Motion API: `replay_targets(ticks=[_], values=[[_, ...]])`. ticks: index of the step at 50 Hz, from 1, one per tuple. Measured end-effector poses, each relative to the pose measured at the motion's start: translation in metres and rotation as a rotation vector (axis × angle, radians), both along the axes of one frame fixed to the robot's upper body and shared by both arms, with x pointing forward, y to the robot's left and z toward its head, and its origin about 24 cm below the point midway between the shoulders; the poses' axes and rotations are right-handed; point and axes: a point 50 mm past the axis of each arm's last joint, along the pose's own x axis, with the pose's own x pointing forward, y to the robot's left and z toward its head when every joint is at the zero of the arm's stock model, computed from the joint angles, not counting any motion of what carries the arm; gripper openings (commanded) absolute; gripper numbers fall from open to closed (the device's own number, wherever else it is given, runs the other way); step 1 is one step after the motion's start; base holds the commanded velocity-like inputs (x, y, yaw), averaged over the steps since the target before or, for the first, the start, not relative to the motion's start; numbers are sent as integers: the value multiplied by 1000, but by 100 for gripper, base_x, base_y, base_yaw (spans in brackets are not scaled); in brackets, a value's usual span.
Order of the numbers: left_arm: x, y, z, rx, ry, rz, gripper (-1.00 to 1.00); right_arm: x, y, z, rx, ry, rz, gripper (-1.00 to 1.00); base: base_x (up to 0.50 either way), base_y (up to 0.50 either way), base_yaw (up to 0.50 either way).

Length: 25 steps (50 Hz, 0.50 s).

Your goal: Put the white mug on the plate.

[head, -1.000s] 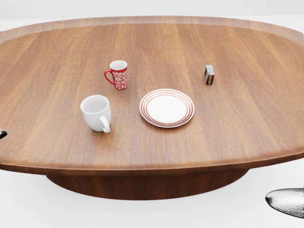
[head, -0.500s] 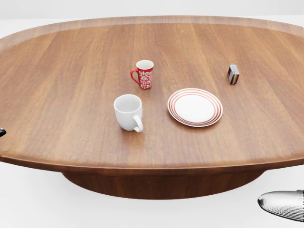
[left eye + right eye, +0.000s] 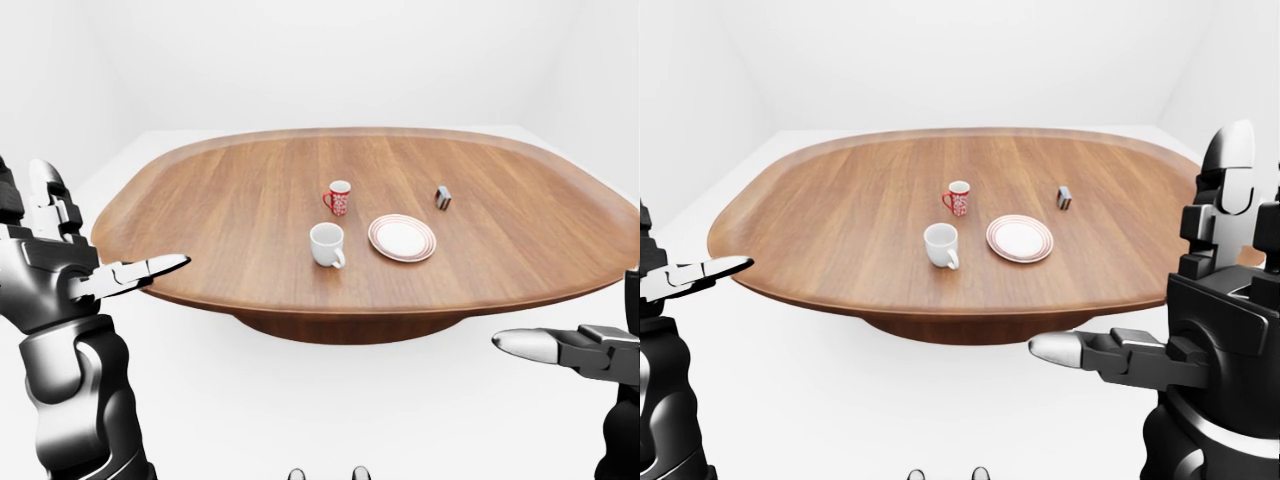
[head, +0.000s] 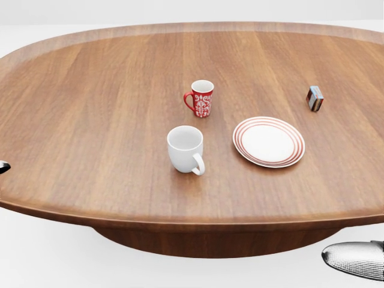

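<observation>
The white mug (image 4: 186, 149) stands upright on the wooden table (image 4: 90, 120), handle toward the lower right in the head view. The white plate with red rings (image 4: 269, 141) lies just right of it, apart from it. My left hand (image 3: 95, 270) is open at the left of the left-eye view, off the table's near edge. My right hand (image 3: 1140, 355) is open at the lower right of the right-eye view, below the table edge. Both hands are empty and far from the mug.
A red patterned mug (image 4: 200, 98) stands above the white mug in the head view. A small dark box (image 4: 315, 98) stands on the table at the upper right of the plate. White floor and walls surround the table.
The whole picture has shifted: the mugs, plate and box slid right and grew slightly, so the camera moved. The hands keep their places at the view's edges.
</observation>
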Motion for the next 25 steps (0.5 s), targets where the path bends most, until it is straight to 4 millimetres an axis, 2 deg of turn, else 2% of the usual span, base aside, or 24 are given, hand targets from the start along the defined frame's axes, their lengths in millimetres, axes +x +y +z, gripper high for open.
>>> replay_targets(ticks=[25], values=[[1, -1, -2, 0, 10, -4, 100, 1, 2, -2, -19, 10, -7, 100, 37, 0, 0]])
